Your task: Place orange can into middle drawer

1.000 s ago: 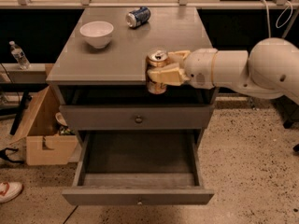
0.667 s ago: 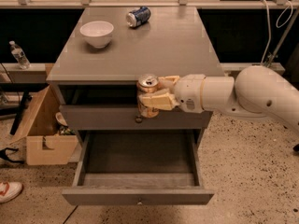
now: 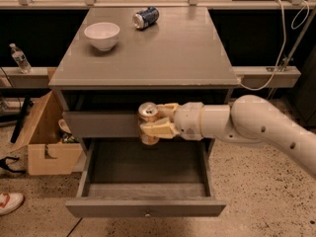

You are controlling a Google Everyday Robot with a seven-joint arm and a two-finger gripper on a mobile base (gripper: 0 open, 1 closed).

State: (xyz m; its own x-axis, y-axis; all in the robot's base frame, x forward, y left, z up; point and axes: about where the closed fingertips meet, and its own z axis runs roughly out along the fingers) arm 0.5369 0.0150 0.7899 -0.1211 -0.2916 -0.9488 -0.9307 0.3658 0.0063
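Observation:
The orange can [image 3: 148, 122] is upright in my gripper [image 3: 155, 123], whose tan fingers [image 3: 159, 130] are shut around its sides. The white arm reaches in from the right. The can hangs in front of the closed upper drawer front [image 3: 101, 124], just above the back of the middle drawer [image 3: 146, 207], which is pulled out wide and shows a bare grey inside. The can's silver top shows; its lower part is partly covered by the fingers.
A white bowl [image 3: 102, 35] and a blue-and-white can [image 3: 145, 18] lying on its side are on the cabinet top [image 3: 163, 53]. A cardboard box [image 3: 42, 132] stands on the floor at the left. A water bottle [image 3: 19, 58] is on a ledge at the left.
My gripper with the orange can has moved left and down, from the cabinet top's front edge to in front of the upper drawer front, above the open drawer.

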